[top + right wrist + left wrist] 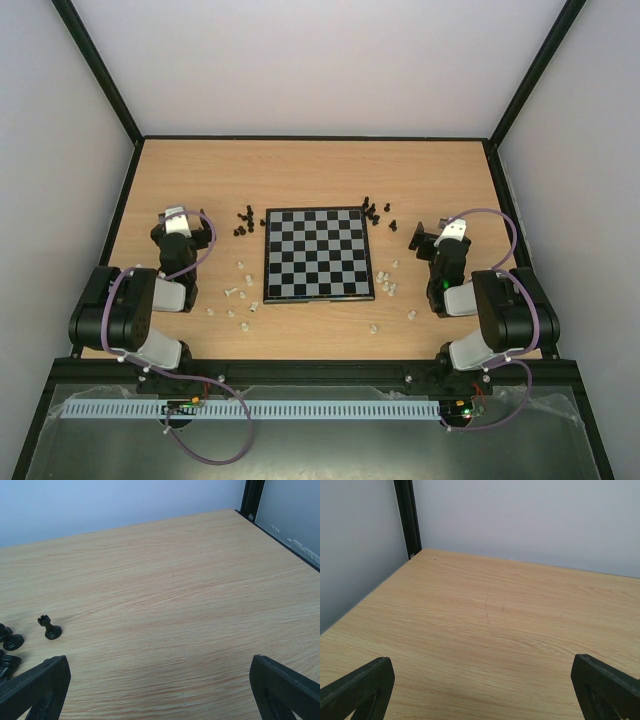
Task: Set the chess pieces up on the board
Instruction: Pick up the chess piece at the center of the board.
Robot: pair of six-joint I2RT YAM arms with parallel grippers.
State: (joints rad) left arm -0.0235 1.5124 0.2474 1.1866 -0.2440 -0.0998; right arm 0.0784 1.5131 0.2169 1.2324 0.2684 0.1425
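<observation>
Wood-grain laminate covers the counter (320,165), and both claws hover low over it with their jaws spread wide and nothing between them. In the left wrist view, the left claw (482,682) shows only bare counter between its two dark fingertips (365,685). The right claw (160,680) frames bare wood too, with a black rook (49,628) standing upright ahead of its left fingertip and more black pieces (10,641) at that same edge, cut off by the frame.

From above, the left claw (181,214) and the right claw (440,227) sit on either side of the board (318,253), which lies flat between them and apart from both. The cream pieces (240,292) are scattered on the counter behind each claw's inner side, off the board's near corners; some look tipped over, though they are too small to be sure. The black pieces (245,222) cluster just inward of each claw, by the board's far corners, a second group (372,210) on the right claw's side. Farther on, bare counter runs to the pale walls (320,60) and the black frame post (407,517).
</observation>
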